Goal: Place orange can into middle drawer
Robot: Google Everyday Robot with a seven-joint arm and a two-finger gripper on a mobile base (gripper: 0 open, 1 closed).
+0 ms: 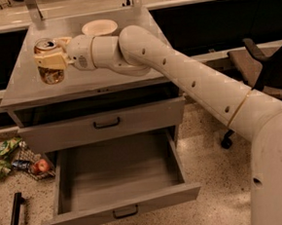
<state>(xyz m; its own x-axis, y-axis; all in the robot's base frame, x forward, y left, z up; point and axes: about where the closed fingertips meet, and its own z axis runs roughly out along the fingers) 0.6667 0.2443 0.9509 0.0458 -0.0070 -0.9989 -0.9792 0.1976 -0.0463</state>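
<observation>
The orange can (49, 63) has a mottled orange-brown label and a silver top with a pull tab. My gripper (50, 59) is shut on it and holds it upright over the left part of the grey cabinet top (27, 89). The middle drawer (118, 184) is pulled open below, showing a plain grey inside and a small black bar handle at its front. The can is above and left of the open drawer. My white arm reaches in from the right.
A cream bowl (99, 27) sits at the back of the cabinet top. The upper drawer front (103, 123) is closed. Snack bags and an apple (18, 161) lie on the floor at the left. An office chair (254, 66) stands at the right.
</observation>
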